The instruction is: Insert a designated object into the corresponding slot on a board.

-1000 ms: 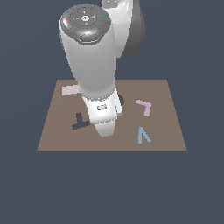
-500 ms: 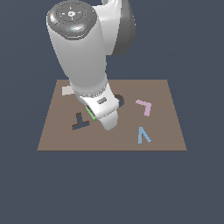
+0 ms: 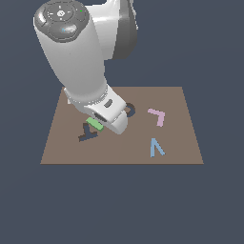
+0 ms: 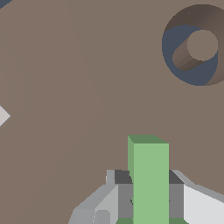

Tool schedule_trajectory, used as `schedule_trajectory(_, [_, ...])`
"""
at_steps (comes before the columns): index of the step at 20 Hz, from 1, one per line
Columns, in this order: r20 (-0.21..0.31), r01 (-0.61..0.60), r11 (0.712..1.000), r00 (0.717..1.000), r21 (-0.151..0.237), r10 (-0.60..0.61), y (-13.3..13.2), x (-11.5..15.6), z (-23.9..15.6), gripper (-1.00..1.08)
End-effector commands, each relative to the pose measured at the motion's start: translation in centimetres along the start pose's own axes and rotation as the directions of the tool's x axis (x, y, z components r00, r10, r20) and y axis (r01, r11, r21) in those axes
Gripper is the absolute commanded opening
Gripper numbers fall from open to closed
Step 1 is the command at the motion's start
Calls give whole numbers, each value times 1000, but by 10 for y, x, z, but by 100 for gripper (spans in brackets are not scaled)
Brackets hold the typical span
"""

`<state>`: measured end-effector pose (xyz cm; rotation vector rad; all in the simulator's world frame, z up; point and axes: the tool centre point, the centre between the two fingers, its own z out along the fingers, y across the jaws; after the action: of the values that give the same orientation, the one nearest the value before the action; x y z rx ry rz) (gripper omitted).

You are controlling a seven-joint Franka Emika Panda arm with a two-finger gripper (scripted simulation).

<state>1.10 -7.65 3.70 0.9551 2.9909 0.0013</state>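
Pink L [image 3: 157, 116] near blue V [image 3: 155, 147]; dark ring recess [image 4: 192, 46].

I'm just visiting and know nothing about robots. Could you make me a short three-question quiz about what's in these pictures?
1. True or false: the gripper holds the green block.
2. Which piece lies nearest the exterior view's right edge of the board? A) green block B) pink L-shaped piece C) dark ring recess
3. Fill in: the blue piece is shaped like the letter ___.

Key: 1 true; 2 B; 3 V.
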Motion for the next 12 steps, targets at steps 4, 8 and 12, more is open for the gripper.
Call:
schedule_trajectory(4, [0, 197, 980, 980, 0, -197, -7, -9, -1, -100])
schedule_trajectory(8, [0, 334, 943, 943, 0, -334, -12, -16, -1, -100])
schedule_trajectory(12, [0, 461, 887, 887, 0, -461, -15, -24, -2, -100])
